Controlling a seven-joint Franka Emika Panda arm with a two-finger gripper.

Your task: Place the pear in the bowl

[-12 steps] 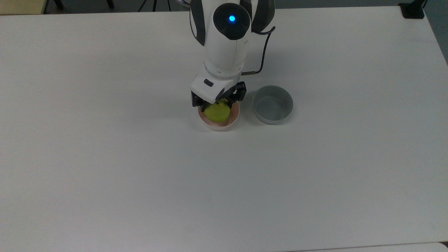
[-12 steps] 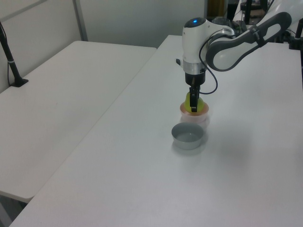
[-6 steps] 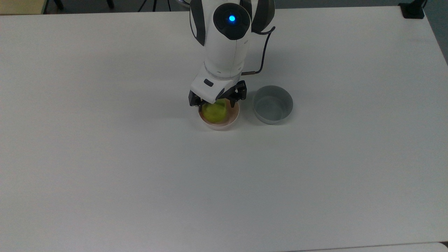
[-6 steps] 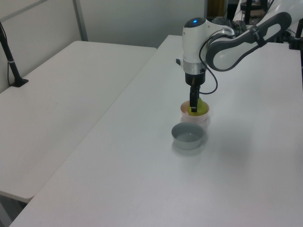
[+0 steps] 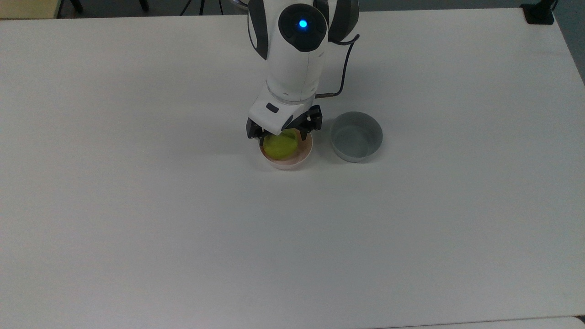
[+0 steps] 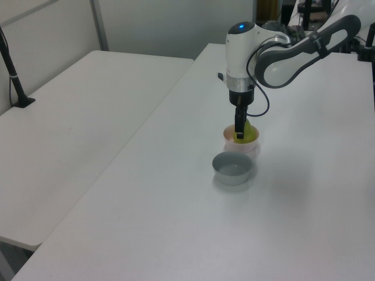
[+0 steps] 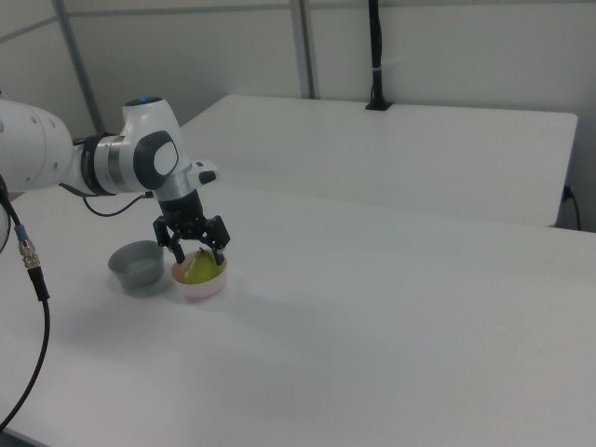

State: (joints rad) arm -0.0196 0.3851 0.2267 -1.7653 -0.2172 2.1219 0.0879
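We see a wide white table with a white robot arm reaching down over it. Going from the top view's left to the top view's right, the table surface comes first, then a small pale pink bowl near the middle, then a grey straight-sided bowl just beside it, not touching.

The pear, yellow-green and glossy, sits inside the pink bowl, its top rising a little above the rim. In the left view the pear shows in the pink bowl, which is farther from the camera than the grey bowl. In the right view the grey bowl is on the right view's left, the pink bowl just to its right, with the pear inside.

The gripper hangs directly above the bowl. In the right view the gripper has its two black fingers spread apart, one on each side of the pear and slightly above it; we see a gap between fingers and fruit, so it is not pinching anything.

A second white table stands beyond, on the left view's left.
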